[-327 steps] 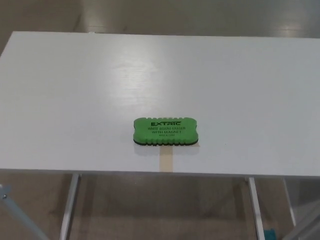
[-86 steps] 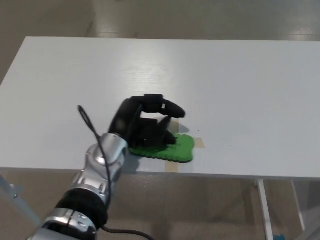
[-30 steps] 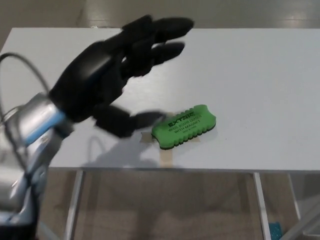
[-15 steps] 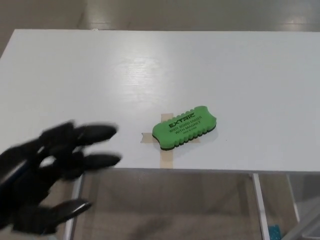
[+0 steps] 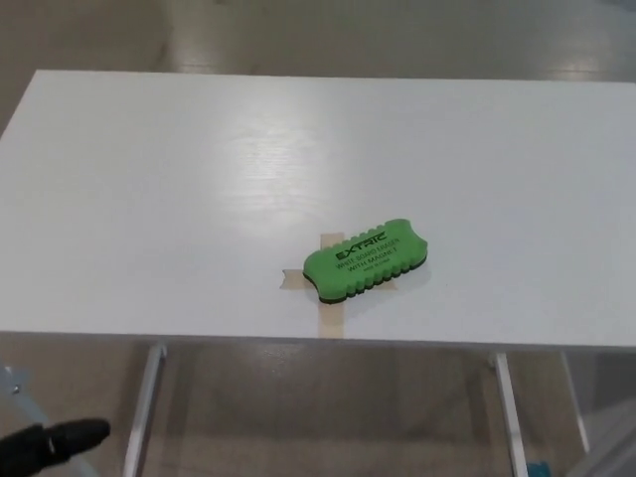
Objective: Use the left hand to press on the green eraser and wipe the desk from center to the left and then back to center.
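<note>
Barely visible, left hand (image 5: 50, 443), seemingly fingertip only

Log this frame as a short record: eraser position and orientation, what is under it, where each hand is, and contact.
eraser: green eraser lying flat on the white desk, near the front edge, around the middle
orientation: skewed, right end turned away from the robot, printed side up
under it: tan tape cross, partly covered
left hand: only a black fingertip part shows at the bottom left corner, below the desk edge; open or shut cannot be told
right hand: not in view
contact: nothing touches the eraser
</note>
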{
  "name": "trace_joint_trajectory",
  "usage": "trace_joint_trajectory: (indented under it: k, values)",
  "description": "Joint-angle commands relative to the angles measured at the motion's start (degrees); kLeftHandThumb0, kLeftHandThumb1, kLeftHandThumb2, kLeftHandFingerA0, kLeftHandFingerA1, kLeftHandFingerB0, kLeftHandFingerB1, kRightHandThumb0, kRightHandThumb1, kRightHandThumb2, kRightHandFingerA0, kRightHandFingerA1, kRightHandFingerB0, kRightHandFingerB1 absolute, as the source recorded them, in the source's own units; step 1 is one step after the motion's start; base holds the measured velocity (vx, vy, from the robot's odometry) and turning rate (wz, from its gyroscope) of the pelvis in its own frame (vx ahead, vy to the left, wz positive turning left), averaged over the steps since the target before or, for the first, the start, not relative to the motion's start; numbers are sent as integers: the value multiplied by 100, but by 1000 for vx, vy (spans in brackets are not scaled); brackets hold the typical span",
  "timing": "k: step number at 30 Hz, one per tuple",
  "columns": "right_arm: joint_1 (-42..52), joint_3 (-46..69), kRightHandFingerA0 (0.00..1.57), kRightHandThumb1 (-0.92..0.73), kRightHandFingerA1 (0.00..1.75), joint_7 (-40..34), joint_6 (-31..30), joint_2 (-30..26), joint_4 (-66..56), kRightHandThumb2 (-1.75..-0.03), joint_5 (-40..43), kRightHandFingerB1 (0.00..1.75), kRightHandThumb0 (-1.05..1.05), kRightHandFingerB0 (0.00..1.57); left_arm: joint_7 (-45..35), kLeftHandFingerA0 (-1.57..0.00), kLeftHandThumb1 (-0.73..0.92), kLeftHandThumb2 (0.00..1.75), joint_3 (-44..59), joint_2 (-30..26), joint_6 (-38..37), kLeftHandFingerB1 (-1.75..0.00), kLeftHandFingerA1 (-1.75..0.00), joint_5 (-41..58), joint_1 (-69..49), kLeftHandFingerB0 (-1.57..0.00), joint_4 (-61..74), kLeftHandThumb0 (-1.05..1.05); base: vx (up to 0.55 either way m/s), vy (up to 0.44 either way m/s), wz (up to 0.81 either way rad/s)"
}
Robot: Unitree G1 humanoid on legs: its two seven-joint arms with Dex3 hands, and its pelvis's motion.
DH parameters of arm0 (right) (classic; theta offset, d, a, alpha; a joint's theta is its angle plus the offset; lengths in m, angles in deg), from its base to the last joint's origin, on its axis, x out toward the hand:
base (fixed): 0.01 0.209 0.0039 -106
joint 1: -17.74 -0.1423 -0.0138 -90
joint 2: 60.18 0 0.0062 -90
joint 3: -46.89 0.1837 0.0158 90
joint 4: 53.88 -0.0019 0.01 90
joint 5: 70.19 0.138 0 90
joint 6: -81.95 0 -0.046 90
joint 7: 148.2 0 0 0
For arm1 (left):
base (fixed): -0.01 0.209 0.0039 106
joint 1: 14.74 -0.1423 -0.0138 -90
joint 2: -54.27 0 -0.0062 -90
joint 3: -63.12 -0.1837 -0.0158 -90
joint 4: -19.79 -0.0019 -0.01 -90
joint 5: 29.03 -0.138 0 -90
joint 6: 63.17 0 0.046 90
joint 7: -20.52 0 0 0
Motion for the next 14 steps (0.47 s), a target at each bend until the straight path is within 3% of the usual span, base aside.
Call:
trace_joint_trajectory:
  k: [1,6,14]
  values:
    - [-131,51,65,-79,47,-232,292,23,399,-65,-58,35,-47,49,1704,-65,68,61,-383,198,-829,-36,-42,-1456,927,-49,-3017,-44,0,0,0]
    - [-336,-18,65,-80,48,-235,204,-41,370,-65,-128,35,-47,48,1625,-63,68,61,-179,194,-364,-35,-44,-1022,1320,-50,-3662,-40,0,0,0]
    - [-408,-29,65,-80,48,-223,270,-53,474,-65,-123,35,-46,48,1540,-65,68,60,-217,155,-732,-36,-45,-1054,1648,-49,-4267,-38,0,0,0]
